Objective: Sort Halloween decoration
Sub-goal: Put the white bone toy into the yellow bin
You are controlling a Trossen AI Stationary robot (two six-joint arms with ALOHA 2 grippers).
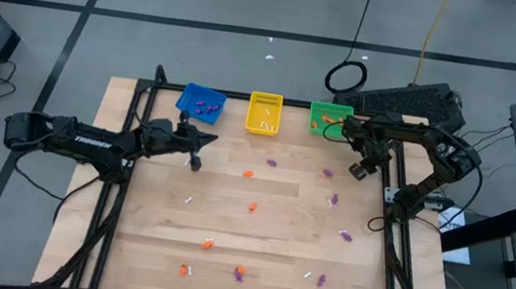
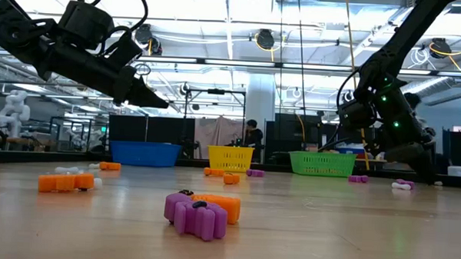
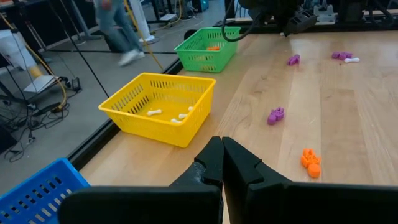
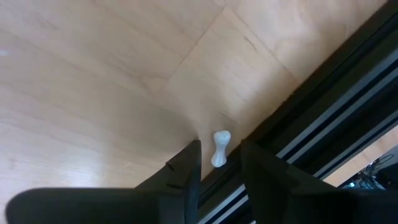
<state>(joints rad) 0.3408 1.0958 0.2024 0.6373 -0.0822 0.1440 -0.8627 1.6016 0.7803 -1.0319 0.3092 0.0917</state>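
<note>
The right gripper (image 4: 219, 163) is hanging over the table's far right edge, its jaws standing partly apart with a small white bone trinket (image 4: 221, 148) sitting just ahead of the gap between them, hard against the black frame rail (image 4: 323, 118). Nothing is gripped yet. It looks like the pick-up step for a white piece. Next it probably needs to drop onto the bone, pinch it, then carry it across to the yellow basket (image 1: 264, 112), where other white bits are lying. The left gripper (image 3: 222, 163) is waiting pinched shut near the blue basket (image 1: 201, 102). Orange and purple trinkets are lying scattered across the table.
</note>
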